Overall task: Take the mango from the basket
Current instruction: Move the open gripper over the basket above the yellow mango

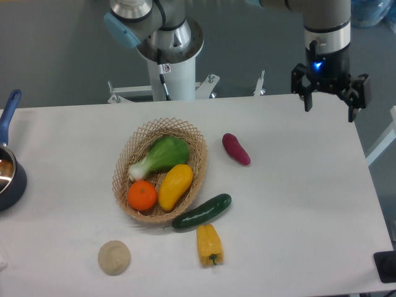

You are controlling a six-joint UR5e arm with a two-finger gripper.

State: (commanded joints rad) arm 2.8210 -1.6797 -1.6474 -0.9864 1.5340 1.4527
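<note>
While the mango (175,186) lies in the right half of the basket (197,143), its long yellow-orange body runs slantwise from the upper right down to the lower left, with nothing lying over it. Just to its left sits the orange (142,195), touching or nearly touching its lower end, and above both rests a leafy green vegetable (160,156) whose white stalk points down toward the orange; its leaves come close to the mango's upper tip. Outside the basket, a dark green cucumber (202,212) lies against the lower right rim, just below the mango. A yellow bell pepper (209,244) sits on the table (297,204) right under the cucumber, and a pale round lump (114,257) lies off to the lower left. A purple-red sweet potato (236,149) rests to the right of the basket, apart from it. At the far left edge a dark blue pot (8,170) with a blue handle is partly in view. My gripper (330,105) hangs over the table's far right corner, well apart from the basket, fingers spread wide and holding nothing.
</note>
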